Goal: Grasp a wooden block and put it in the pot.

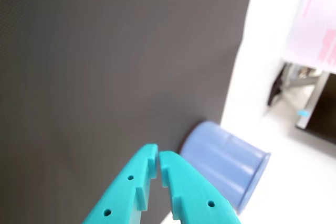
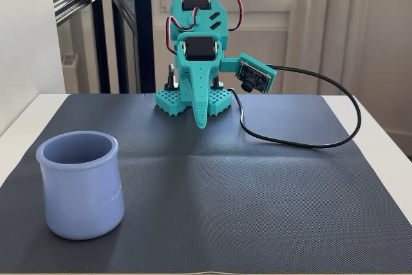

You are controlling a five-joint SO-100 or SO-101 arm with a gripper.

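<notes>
We see the teal arm (image 2: 196, 62) folded at the far edge of the surface (image 2: 270, 191), a dark grey textured mat spread over a white table (image 2: 396, 136). In the fixed view its claw (image 2: 201, 122) slants forward and down, the tip close above the mat near the base. In the wrist view the claw (image 1: 158, 157) shows its two teal fingers (image 1: 189, 187) drawn together with only a thin slit between the tips, and nothing is held between them.

The pot (image 2: 80, 185) stands upright at the near left of the mat in the fixed view, well apart from the arm, its mouth open to us and its inside bare as far as we can look in. In the wrist view the pot (image 1: 226, 156) appears tilted by the camera's angle, just beyond the fingertips at the mat's edge.

A small camera board (image 2: 253, 76) juts from the right side of the arm in the fixed view, and its black cable (image 2: 335, 140) loops out over the mat to the right and back toward the base.

We cannot find the wooden block in either view.
</notes>
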